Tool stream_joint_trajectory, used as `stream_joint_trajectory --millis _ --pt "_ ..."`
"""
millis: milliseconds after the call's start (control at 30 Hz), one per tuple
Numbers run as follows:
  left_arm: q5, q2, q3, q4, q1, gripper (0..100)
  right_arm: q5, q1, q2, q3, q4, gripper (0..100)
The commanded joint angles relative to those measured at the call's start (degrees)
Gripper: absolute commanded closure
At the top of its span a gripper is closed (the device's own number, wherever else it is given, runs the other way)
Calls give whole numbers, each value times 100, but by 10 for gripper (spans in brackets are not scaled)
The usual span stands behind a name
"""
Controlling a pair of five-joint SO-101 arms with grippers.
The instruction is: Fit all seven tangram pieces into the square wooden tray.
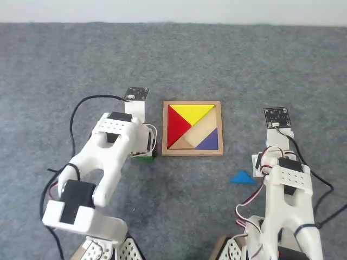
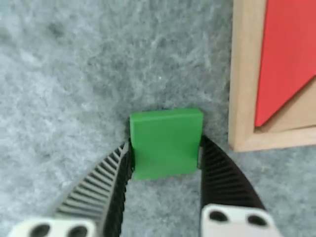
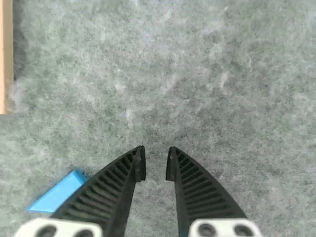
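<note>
While a red piece (image 1: 178, 127), yellow piece (image 1: 192, 112) and purple piece (image 1: 209, 141) sit in the tray (image 1: 192, 152), its pale middle looks unfilled, so I'd say just over halfway. The left gripper (image 2: 165, 147) pinches the green piece (image 2: 165, 140) on the bench (image 1: 162, 54) beside the tray's left rim; the blue triangle (image 1: 242, 177) lies near the right gripper (image 3: 155, 160), slightly spread and empty

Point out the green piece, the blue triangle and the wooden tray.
green piece (image 2: 165, 143), left wrist view, centre of its top face.
blue triangle (image 1: 243, 178), high view, middle of the piece.
wooden tray (image 1: 192, 153), high view, bare wood of its frame.
</note>
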Motion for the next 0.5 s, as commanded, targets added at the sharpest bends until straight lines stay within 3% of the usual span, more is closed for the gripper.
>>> stream_joint_trajectory --millis 0,267,467 --pt "-70 -18 -154 -35 0 852 -9 57 -233 -35 40 919" --pt "-105 -88 -136 0 0 892 -9 57 -233 -35 22 919" --pt "-211 -1143 514 -70 211 889 -9 48 -233 -35 13 919"
